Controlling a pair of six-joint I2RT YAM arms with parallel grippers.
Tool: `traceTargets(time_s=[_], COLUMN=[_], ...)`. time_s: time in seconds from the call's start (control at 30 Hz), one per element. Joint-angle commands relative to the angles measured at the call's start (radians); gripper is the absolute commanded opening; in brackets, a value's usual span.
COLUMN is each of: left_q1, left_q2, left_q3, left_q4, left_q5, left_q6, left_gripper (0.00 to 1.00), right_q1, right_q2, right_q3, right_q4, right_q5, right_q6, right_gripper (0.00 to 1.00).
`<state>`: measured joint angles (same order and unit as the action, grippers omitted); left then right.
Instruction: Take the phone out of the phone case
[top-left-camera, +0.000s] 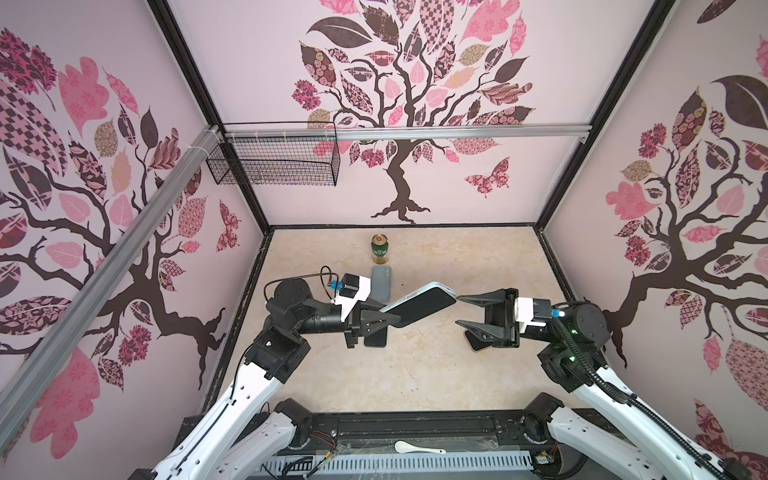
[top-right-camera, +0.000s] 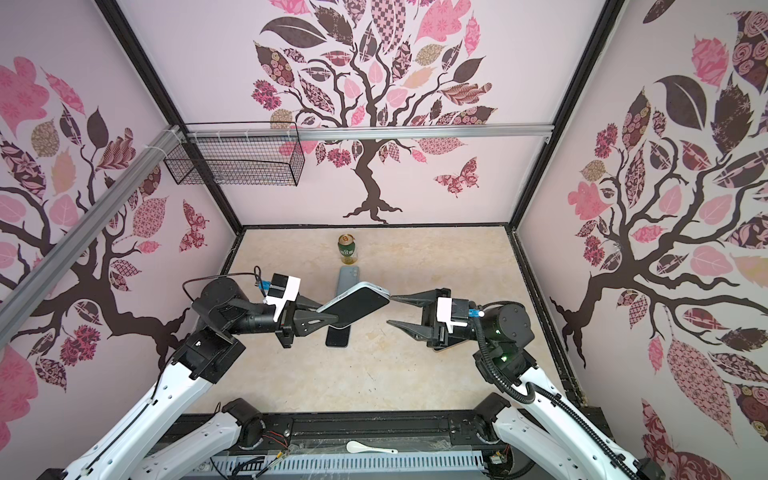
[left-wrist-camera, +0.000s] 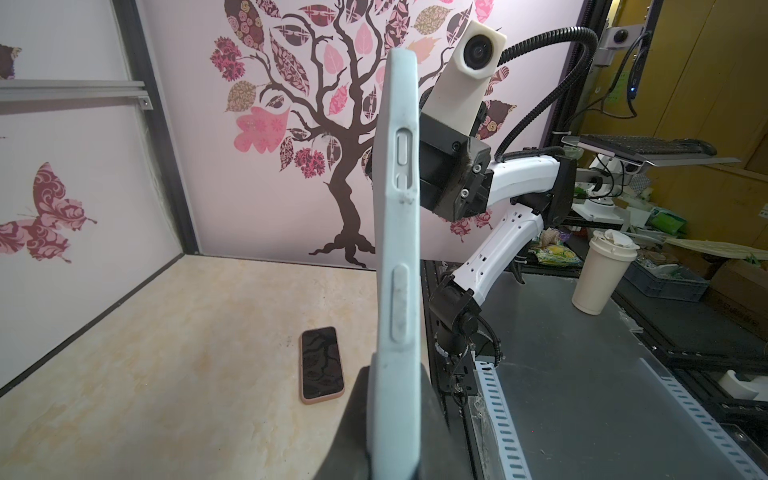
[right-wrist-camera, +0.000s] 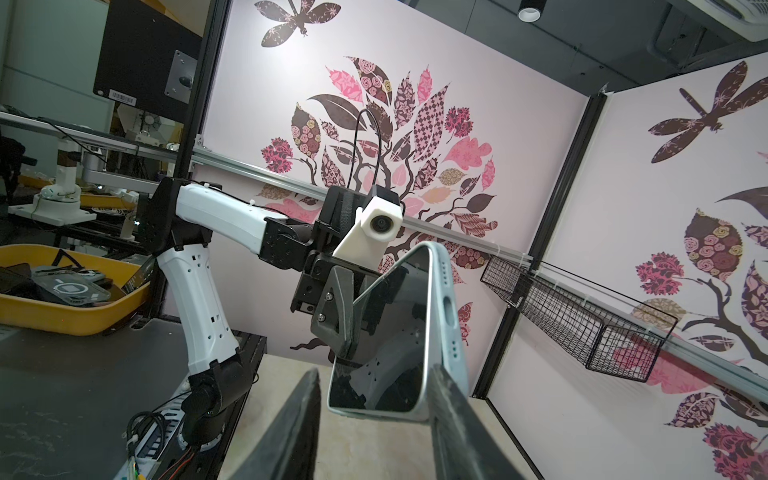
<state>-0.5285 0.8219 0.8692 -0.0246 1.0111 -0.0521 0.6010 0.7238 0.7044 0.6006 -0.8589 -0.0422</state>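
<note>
The phone (top-left-camera: 422, 308) shows a black screen and sits in a light blue phone case (top-left-camera: 419, 287). It hangs tilted above the table in both top views. My left gripper (top-left-camera: 384, 318) is shut on its near end, its jaws pressing both faces of the phone case (left-wrist-camera: 397, 249). My right gripper (top-left-camera: 457, 310) stands open at the phone's free end. In the right wrist view that end of the phone (right-wrist-camera: 390, 332) lies between the fingers of the right gripper (right-wrist-camera: 374, 374). One finger touches the case's edge (right-wrist-camera: 446, 311); the other stands apart from it.
A green can (top-left-camera: 379, 248) stands at the back, with a grey-blue phone or case (top-left-camera: 381, 282) lying flat before it. A dark phone (top-left-camera: 376, 337) lies under the left gripper. A pink-cased phone (left-wrist-camera: 322, 365) lies under the right gripper. A wire basket (top-left-camera: 274, 160) hangs on the wall.
</note>
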Motion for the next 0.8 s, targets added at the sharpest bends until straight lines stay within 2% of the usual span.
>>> traceTargets(time_s=[0.0,0.47,0.77], left_q1=[-0.012,-0.036,-0.036], left_q2=[-0.008,-0.009,-0.038], left_q3=[0.042,0.056,0.041], left_q4=[0.034,0.01,0.019], left_q5=[0.007,-0.021,-0.085], left_q6=[0.015,0.041,0.039], left_gripper=[0.0,0.0,0.0], right_q1=[0.01,0.044,0.045], right_q2=[0.005,0.035,-0.008], right_q3=[0.049,0.069,0.056], right_q4=[-0.047,-0.175,-0.242], right_q5=[-0.017,-0.003,0.167], right_q6=[-0.013,-0.078,-0.138], right_gripper=[0.44,0.43,0.45])
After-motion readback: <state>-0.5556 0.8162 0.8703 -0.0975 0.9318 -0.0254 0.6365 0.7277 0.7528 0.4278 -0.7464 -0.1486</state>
